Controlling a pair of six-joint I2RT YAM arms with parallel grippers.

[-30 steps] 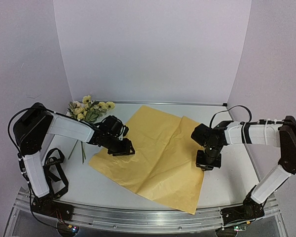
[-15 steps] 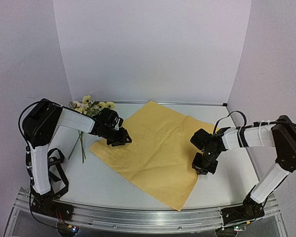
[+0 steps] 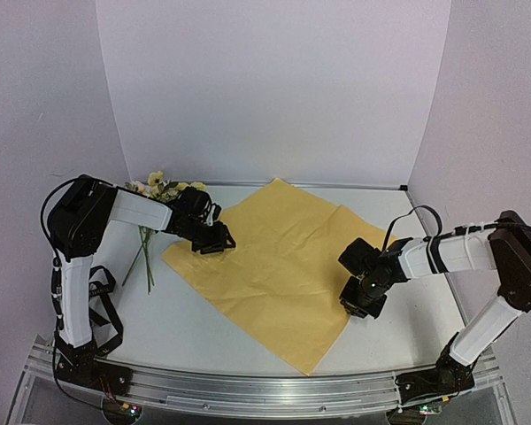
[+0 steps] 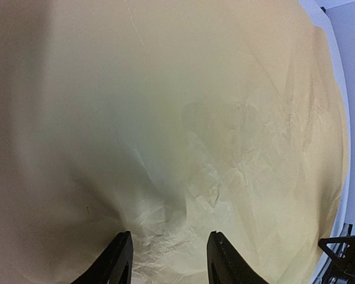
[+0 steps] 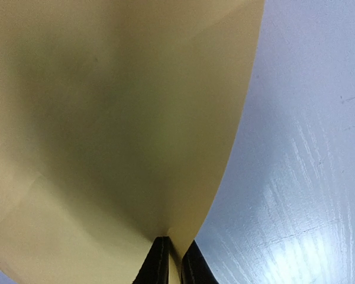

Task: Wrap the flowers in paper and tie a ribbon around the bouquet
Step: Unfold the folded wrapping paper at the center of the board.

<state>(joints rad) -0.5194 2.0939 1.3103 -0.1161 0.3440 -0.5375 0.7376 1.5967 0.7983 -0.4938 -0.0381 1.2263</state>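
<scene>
One big sheet of paper (image 3: 274,266) lies flat on the table (image 3: 195,329). It is turned like a diamond, orange-yellow and a little wrinkled.

My left pincer (image 3: 214,243) is at the paper's left corner. From my left wrist I see its two fingers (image 4: 119,261) standing about half apart. Their tips are down on the paper, and the paper is crumpled in the gap between them. They do not pinch it.

My right pincer (image 3: 361,299) is at the paper's right edge, on the near side. From my right wrist I see its fingers (image 5: 158,260) almost together, with only a thin slit left. The edge of the paper bends up in a fold and goes into that slit, so this pincer grips the paper. Bare white table shows just beside that edge.

The flowers (image 3: 164,189) lie at the back left, off the paper and near my left pincer. The blossoms are pale yellow. The thin green stems run toward the near edge, and my left arm hides part of them.

Some black loops (image 3: 97,301) hang by the base of my left arm. I cannot tell if they are ribbon or cable.

From above, the pincer bodies hide my fingertips. In both wrist views the paper is very close, and the fingers are cut off at the bottom.
</scene>
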